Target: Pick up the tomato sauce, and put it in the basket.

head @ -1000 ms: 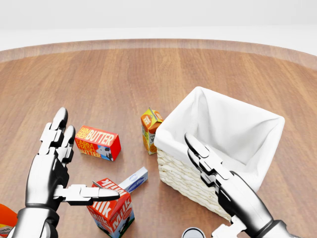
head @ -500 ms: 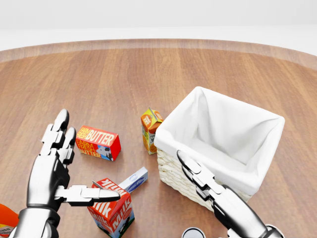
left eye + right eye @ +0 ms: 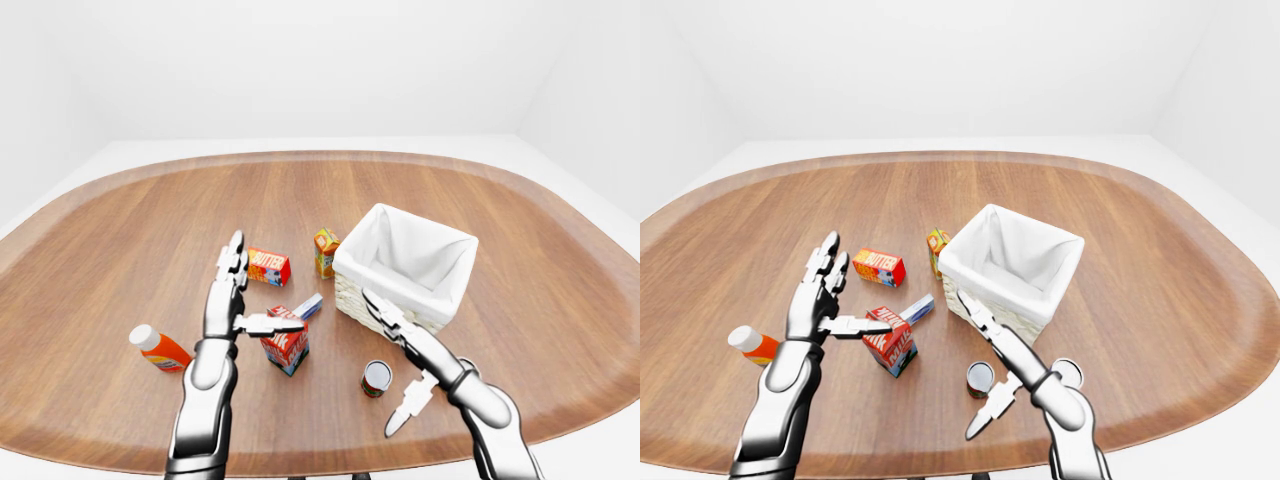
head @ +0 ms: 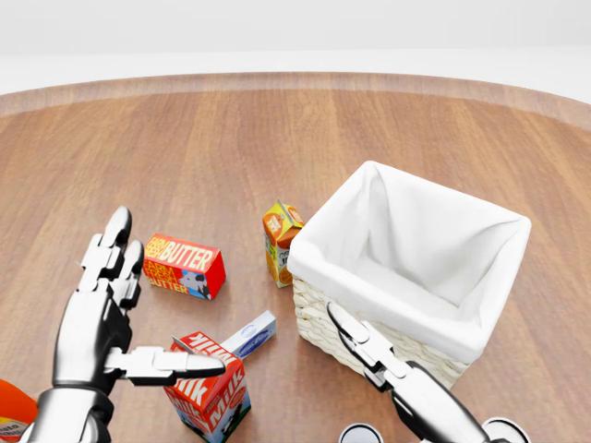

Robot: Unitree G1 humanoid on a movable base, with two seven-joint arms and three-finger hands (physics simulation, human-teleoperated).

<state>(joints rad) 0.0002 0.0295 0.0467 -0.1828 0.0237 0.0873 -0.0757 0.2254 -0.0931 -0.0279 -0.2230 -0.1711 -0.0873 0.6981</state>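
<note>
Right hand [image 3: 410, 345] shows in the left-eye view with its fingers stretched out flat and the thumb hanging down, so it is wide open and holds nothing. It hovers between the wicker basket [image 3: 365, 296] with the white cloth lining and a small can [image 3: 376, 377] that stands upright on the wooden table [image 3: 120, 240]. This can is, I judge, the tomato sauce; its label is too small to read. The left hand [image 3: 232, 300] is also spread open, fingers up and thumb pointing toward the milk carton [image 3: 286, 345]. An orange bottle [image 3: 160, 349] with a white cap lies near the left forearm.

From the head view, the basket is empty: only the white lining is seen inside. Around it are a butter box [image 4: 183, 266], a small orange juice carton [image 4: 280, 238] touching or almost touching the basket's left corner, and a pale blue-and-white box [image 4: 251, 334] just beside the milk carton. Only the can's top appears at the bottom edge.

Seen from the right eye, the can stands just left of the right hand's thumb, apart from it, and a second round object [image 3: 1068, 372] lies at the other side of the wrist; I cannot tell what it is.

So nothing of the task is done yet: the grasp, the lift and the placing all remain.
</note>
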